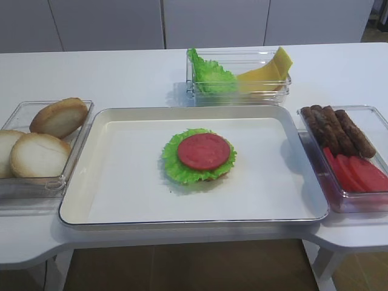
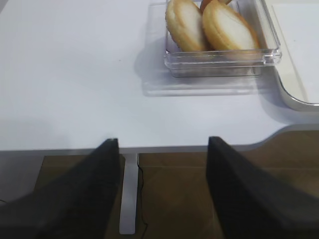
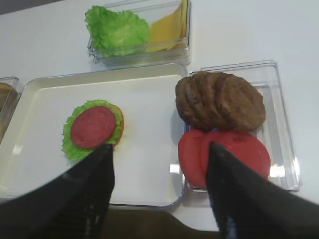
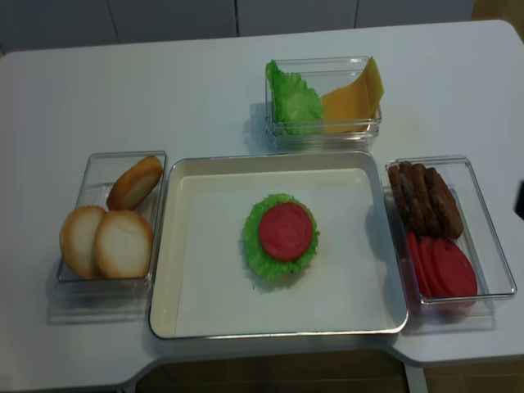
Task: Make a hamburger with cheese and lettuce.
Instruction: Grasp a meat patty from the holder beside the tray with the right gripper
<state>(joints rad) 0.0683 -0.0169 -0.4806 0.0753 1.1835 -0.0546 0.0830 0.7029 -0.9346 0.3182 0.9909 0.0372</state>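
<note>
Cheese (image 1: 267,71) leaning in the rear clear bin (image 1: 279,91) beside lettuce, hamburger (image 1: 199,154) mid-tray: likely thin, light, floppy, slick, best pinched at the raised corner; right gripper (image 3: 159,169) spread empty, left gripper (image 2: 162,164) likewise.

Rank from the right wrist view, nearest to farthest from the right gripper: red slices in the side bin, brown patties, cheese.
Right gripper, jaws open, empty.
1. Red slices: front of the clear bin on the right, just past the fingertips.
2. Brown patties: same bin, behind the slices.
3. Cheese: far bin at the top, beside the lettuce.
</note>
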